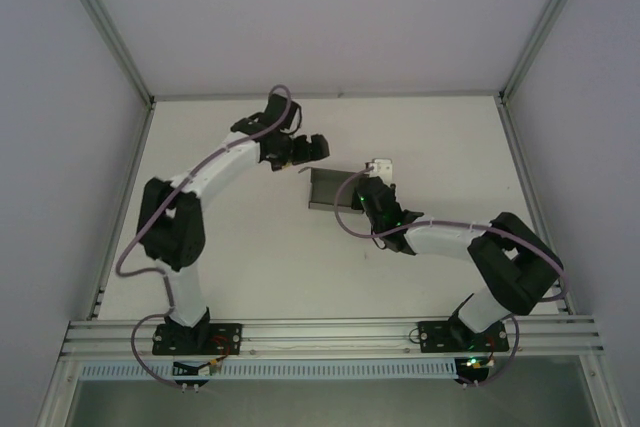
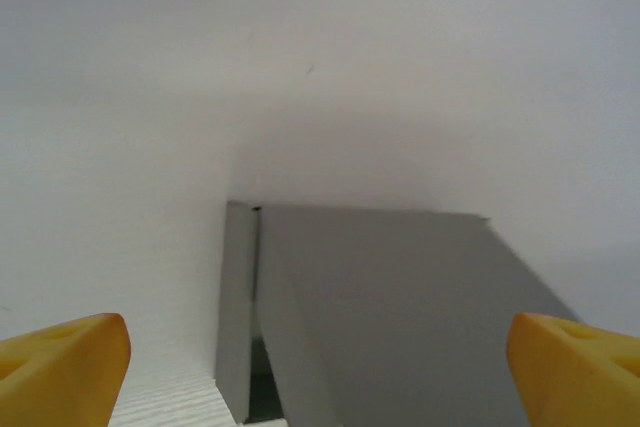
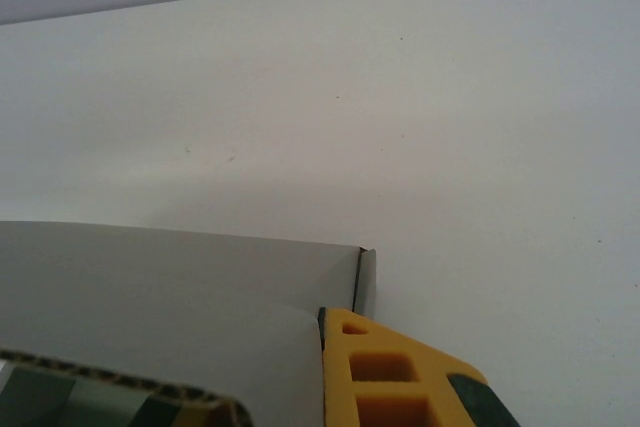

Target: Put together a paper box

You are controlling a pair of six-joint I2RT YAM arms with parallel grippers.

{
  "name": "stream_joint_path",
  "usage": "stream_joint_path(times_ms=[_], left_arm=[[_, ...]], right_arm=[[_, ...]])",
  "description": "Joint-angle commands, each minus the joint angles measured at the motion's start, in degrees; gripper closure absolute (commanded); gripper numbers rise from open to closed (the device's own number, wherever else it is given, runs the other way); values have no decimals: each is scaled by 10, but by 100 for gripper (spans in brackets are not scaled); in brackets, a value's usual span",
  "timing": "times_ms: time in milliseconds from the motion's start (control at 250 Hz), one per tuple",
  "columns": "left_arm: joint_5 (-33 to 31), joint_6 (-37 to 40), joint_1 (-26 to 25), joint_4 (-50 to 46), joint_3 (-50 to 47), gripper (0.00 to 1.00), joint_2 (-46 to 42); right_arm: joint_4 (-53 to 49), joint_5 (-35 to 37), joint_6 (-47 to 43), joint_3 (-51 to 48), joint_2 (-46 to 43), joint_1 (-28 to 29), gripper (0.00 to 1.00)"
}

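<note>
A plain white tabletop [image 1: 260, 267] spans the enclosure floor. Pale matte panels wall it in at the back [image 1: 320, 17] and on both sides. Aluminium frame posts slant up from the far corners, one on the left [image 1: 100, 17] and one on the right [image 1: 545, 22]. A slotted aluminium rail [image 1: 330, 335] runs along the near edge, with a perforated strip [image 1: 330, 370] just below it. Close up, the tabletop surface shows a few tiny dark specks [image 2: 310, 69].

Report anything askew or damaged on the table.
Only the box stands out: it is half-formed, an open trough, and in the left wrist view one panel slants rather than standing square. No tear or crushing shows. The right tool pinches its right end.
</note>
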Motion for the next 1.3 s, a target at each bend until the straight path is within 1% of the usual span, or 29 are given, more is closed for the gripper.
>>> stream_joint_path(times_ms=[0,104,208,303,383,443,519,583,667,731,818,878,934,970,1042,1122,1198,1230,1262,1294], left_arm=[[87,-8,8,-18,12,10,23],[128,-14,18,19,-20,15,41],[141,-17,22,44,-44,23,49],[140,-16,23,77,-73,28,46],[135,-17,24,89,-88,29,52],[137,-20,26,99,-98,31,56],[140,-24,27,115,-104,33,64],[139,-27,28,127,-105,34,69],[136,-28,27,139,-107,35,78],[140,-29,28,142,-105,39,86],[146,-30,28,146,-99,44,101],[144,-31,29,147,-95,48,110],[144,-33,30,149,-95,56,119],[144,-36,30,152,-97,59,124],[150,-41,33,160,-105,64,132],[154,-47,37,170,-118,72,136],[169,-55,41,186,-136,84,137],[174,-61,44,185,-144,87,137],[179,-65,47,208,-150,93,138],[184,-65,50,213,-155,94,139]], right_arm=[[-70,-18,-21,-19,29,4,99],[-65,-27,-27,-26,29,4,97],[-59,-42,-39,-37,20,4,91],[-52,-70,-54,-53,-3,4,82],[-52,-98,-74,-67,-31,4,69],[-69,-109,-75,-75,-59,5,66],[-85,-128,-82,-90,-99,5,60],[-101,-146,-84,-102,-136,5,50],[-128,-165,-75,-116,-184,3,31],[-151,-178,-69,-123,-217,4,16],[-189,-185,-59,-122,-252,2,0],[-212,-188,-49,-115,-263,-2,0],[-239,-194,-37,-99,-265,-6,0],[-252,-195,-30,-86,-262,-8,0],[-279,-197,-10,-56,-249,-15,0],[-303,-200,14,-20,-226,-25,0],[-338,-222,56,22,-199,-53,0],[-355,-242,75,40,-185,-71,0],[-372,-267,95,59,-169,-90,0],[-389,-293,113,79,-151,-113,0]])
